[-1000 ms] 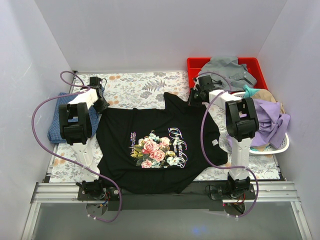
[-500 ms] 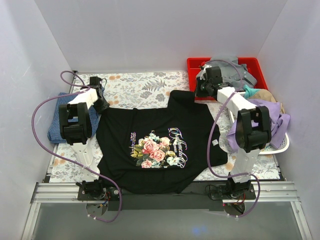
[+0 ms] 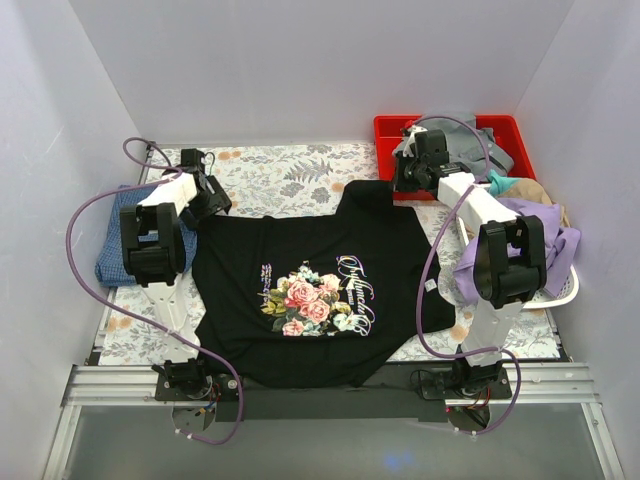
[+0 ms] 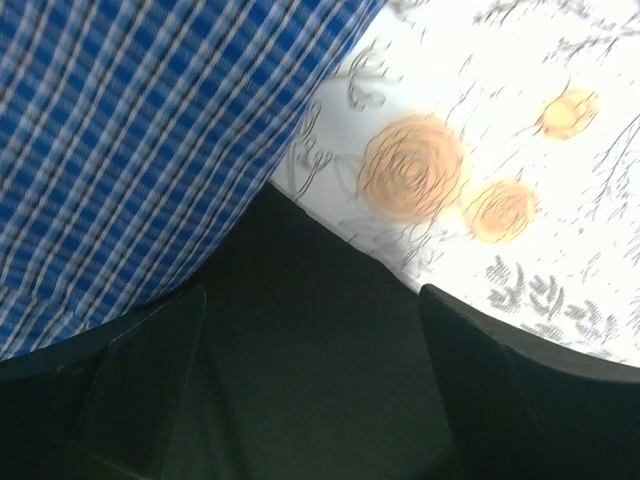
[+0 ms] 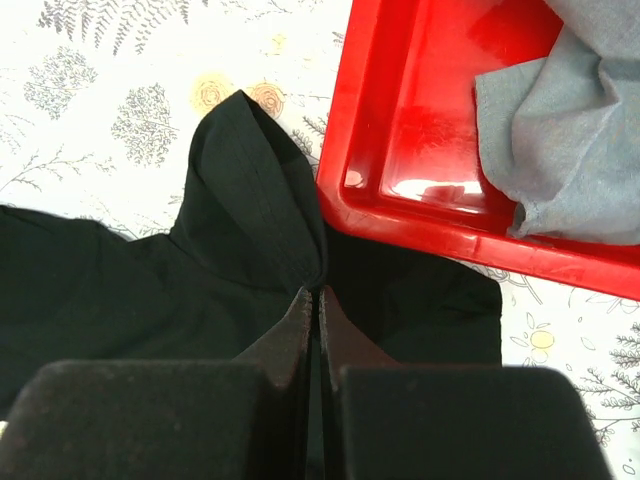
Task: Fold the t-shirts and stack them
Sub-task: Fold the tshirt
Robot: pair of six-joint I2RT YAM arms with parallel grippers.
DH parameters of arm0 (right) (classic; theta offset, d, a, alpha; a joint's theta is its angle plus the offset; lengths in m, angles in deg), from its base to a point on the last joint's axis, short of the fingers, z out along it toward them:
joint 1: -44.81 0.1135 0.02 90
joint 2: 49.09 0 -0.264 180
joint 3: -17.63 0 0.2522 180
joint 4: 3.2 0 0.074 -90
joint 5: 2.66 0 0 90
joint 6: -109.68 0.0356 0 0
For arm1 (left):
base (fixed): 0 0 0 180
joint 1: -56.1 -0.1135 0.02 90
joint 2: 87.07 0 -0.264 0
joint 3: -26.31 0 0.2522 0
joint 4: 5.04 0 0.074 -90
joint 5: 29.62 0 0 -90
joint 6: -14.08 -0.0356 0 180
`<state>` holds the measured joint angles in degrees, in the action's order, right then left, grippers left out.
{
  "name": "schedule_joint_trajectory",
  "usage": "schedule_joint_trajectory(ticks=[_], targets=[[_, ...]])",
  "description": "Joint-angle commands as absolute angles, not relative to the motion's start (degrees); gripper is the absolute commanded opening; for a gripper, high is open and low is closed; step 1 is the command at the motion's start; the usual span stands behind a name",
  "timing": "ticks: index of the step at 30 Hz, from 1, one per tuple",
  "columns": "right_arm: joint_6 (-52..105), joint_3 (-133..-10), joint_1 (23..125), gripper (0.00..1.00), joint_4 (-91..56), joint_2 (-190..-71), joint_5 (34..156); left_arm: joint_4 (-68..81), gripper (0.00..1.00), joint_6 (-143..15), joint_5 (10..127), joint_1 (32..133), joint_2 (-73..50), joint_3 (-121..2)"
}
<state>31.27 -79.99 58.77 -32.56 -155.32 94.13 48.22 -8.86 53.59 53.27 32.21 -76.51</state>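
Note:
The black t-shirt (image 3: 320,290) with its rose print lies spread face up across the floral table. My left gripper (image 3: 213,198) hovers open over its far left corner; in the left wrist view its fingers (image 4: 150,370) stand wide apart with black cloth (image 4: 310,330) lying loose under them. The blue checked t-shirt (image 3: 108,250) (image 4: 130,130) lies at the left table edge, beside that corner. My right gripper (image 3: 402,186) (image 5: 320,290) is shut on a bunched fold of the black t-shirt's far right sleeve (image 5: 255,200), right beside the red tray.
A red tray (image 3: 505,128) (image 5: 400,150) at the back right holds a grey garment (image 3: 452,135) (image 5: 565,130). A white basket (image 3: 565,292) piled with purple and other clothes stands at the right edge. White walls close in on three sides.
My left gripper has opened and let go of the black shirt's left corner. My right gripper, still shut, has pulled the right sleeve back and right toward the red tray.

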Motion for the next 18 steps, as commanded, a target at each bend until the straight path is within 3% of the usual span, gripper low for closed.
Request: schedule_joint_trajectory(ticks=[1,4,7,8,11,12,18], targets=[[30.40,-79.98,58.79,0.01,-32.43,-153.85,94.99,47.83,0.87,-9.04,54.40,53.12,34.82,-80.08],[30.31,-79.19,58.70,0.01,-32.43,-152.71,94.99,48.53,0.73,-9.21,54.40,53.20,36.41,-81.67],[30.22,-78.84,58.70,0.01,-32.43,-152.01,94.81,49.15,0.46,-9.39,54.49,53.12,37.91,-81.85],[30.22,-78.92,58.70,0.01,-32.52,-151.92,94.81,49.15,0.32,-9.30,54.66,53.12,38.17,-81.41],[30.05,-79.36,58.70,0.01,-33.04,-151.83,95.08,49.32,0.12,-9.57,54.66,53.20,38.61,-81.15],[29.96,-79.54,58.70,0.01,-33.40,-151.74,94.82,49.58,0.00,-9.65,54.58,53.20,38.79,-81.32],[27.59,-81.21,58.79,0.01,-35.86,-149.20,95.08,49.85,0.00,-10.18,57.29,53.20,37.39,-82.20]])
